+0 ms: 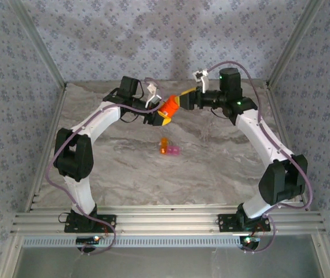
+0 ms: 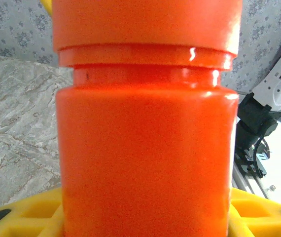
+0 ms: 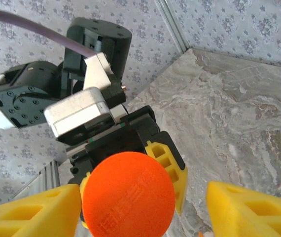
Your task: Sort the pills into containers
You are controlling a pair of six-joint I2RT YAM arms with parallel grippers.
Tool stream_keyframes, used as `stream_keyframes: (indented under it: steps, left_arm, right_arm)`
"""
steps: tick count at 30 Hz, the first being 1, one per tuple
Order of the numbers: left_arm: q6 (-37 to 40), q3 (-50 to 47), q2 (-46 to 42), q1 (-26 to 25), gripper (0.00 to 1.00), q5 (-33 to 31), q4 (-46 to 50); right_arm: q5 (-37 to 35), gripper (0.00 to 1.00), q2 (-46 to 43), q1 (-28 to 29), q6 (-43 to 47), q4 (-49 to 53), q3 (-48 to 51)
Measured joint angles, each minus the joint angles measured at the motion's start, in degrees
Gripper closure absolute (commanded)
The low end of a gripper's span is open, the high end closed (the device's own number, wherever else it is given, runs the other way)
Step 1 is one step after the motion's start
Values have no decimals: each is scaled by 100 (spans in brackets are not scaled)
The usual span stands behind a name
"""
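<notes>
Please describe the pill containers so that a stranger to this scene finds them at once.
Look at the middle of the grey marble table. Just nearer to the camera than the orange bottle held up in the air lie the containers. They are two tiny joined compartments, one orange and one pink, far smaller than the bottle.

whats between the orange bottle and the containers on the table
Top view: just below the bottle is the left end effector gripping it, then only bare table down to the containers.
</notes>
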State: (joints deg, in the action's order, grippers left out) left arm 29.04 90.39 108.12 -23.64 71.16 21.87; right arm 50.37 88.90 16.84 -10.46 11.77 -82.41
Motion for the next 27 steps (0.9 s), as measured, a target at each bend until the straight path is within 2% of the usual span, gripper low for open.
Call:
stream_keyframes:
  steps: [7, 16, 21, 27]
  left_arm:
    - [22, 11, 0, 0, 100, 20, 61]
    - [105, 173, 0, 0, 100, 22, 210]
    - [129, 175, 0, 0, 100, 15, 234]
    - [131, 175, 0, 11, 100, -4, 284]
  right_arm:
    - [37, 22, 50, 68, 525, 706, -610]
    - [-70, 23, 446, 282, 951, 1307, -1016]
    - [-85, 35, 595, 282, 1045, 1467, -1021]
    - [-31, 63, 599, 323, 1099, 1532, -1069]
